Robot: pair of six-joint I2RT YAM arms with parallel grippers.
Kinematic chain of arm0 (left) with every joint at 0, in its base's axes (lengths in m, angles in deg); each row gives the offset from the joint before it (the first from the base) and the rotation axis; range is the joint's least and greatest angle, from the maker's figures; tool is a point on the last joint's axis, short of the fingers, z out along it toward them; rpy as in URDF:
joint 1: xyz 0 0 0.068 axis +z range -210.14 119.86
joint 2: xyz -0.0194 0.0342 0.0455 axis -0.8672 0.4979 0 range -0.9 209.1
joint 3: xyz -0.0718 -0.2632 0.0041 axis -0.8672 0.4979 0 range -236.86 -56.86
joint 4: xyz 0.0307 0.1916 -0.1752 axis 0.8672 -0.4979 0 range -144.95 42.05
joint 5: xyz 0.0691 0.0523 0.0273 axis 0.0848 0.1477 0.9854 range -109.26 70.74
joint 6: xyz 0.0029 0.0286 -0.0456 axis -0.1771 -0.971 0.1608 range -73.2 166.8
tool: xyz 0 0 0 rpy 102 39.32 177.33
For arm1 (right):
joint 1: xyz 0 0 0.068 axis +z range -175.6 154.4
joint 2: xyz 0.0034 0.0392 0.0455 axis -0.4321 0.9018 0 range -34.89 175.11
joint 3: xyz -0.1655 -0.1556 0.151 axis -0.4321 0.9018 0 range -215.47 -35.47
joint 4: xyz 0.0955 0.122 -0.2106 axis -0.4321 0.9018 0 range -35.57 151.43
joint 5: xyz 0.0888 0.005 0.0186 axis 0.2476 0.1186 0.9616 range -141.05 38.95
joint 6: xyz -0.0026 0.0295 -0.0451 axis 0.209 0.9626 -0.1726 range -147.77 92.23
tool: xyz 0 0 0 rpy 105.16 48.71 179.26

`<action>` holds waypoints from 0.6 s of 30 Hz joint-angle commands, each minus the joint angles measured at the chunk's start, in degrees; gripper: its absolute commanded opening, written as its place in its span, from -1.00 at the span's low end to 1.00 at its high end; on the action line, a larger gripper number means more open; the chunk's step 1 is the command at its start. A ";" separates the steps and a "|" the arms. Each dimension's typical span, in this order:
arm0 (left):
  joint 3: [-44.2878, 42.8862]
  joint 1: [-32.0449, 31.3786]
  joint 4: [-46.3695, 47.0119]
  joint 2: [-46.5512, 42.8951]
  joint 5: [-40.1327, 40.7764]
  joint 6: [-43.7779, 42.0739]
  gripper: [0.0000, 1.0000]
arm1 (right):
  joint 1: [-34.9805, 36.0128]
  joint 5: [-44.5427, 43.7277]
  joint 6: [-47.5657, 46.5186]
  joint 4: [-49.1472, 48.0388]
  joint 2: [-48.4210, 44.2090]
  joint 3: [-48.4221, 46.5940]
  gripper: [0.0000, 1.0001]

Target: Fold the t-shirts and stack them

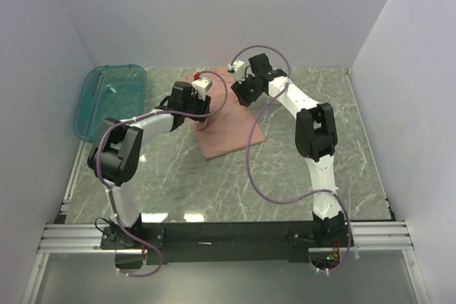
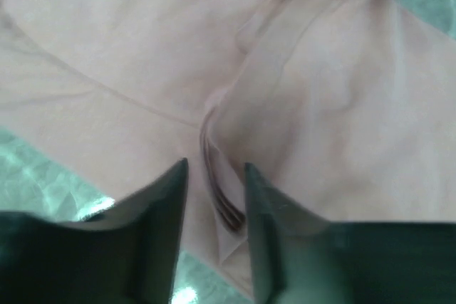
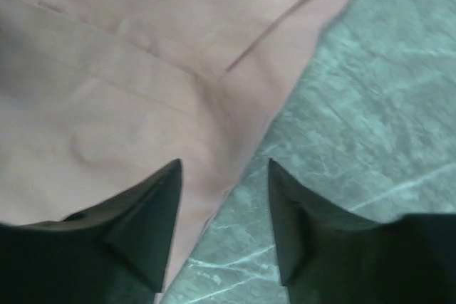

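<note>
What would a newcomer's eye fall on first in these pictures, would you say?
The salmon-pink t-shirt lies folded at the far middle of the marble table, with both arms bent over it. The left gripper and right gripper hang open over its edges. A teal bin sits at the far left.

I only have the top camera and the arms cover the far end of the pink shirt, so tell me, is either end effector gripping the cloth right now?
Observer: From the left wrist, the left end effector has its jaws apart. A layered fold of the t-shirt lies in the gap and does not look pinched.
Operator: And the right one?
Observer: The right end effector is open too, straddling the shirt's edge, with one finger over cloth and the other over bare table.
Operator: Is the cloth flat by the left one?
Observer: No, a raised crease runs away from that fold.
</note>
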 commanded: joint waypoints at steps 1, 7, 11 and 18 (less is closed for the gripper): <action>-0.84 0.66 4.22 -2.29 8.15 5.28 0.12 | 0.32 -6.16 4.78 -3.84 -0.15 -5.12 0.20; 2.77 1.01 5.31 -16.34 18.19 4.10 0.67 | -4.06 -3.47 7.62 -7.10 -9.72 2.12 0.28; 5.92 0.93 -0.84 -26.61 10.13 -0.21 0.63 | -8.55 15.92 -3.84 -0.36 -21.12 11.98 0.28; 20.16 -9.25 -7.00 -41.39 2.45 -9.00 0.61 | -9.87 30.30 -25.96 -0.41 -45.91 42.20 0.37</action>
